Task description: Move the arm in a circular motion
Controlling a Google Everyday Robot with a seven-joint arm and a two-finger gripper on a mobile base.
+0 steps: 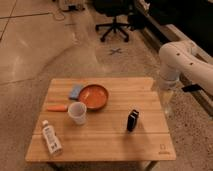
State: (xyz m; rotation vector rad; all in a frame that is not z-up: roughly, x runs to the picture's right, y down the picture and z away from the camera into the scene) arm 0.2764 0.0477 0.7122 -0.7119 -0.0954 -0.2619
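Nearest, on the front-left corner of the wooden table (110,137), a clear bottle (51,137) w/ white label lies on its side, cap toward the back. Right of centre a small black box (132,120) stands upright, well apart from the rest. Further back a white cup (77,113) stands upright, just in front of an orange bowl (93,96). An orange-handled tool (56,107) lies flat to the cup's left, and a blue sponge (76,91) sits just beside the bowl's left rim. At the table's right edge, approx mid-depth, the gripper (167,102) hangs pointing straight down as a pale tip. Can't tell if it's apart or together, nor whether it touches the table edge. It's well apart from the box, cup and bowl. Above it the arm (182,57) comes in from the right side: glossy white, thick rounded tube segments, bent at an elbow then dropping vertical to the tip, w/ small dark screw holes along the upper segment. Beyond the table is speckled floor w/ a taped X mark (116,51), then a black office chair (115,22) at the back.
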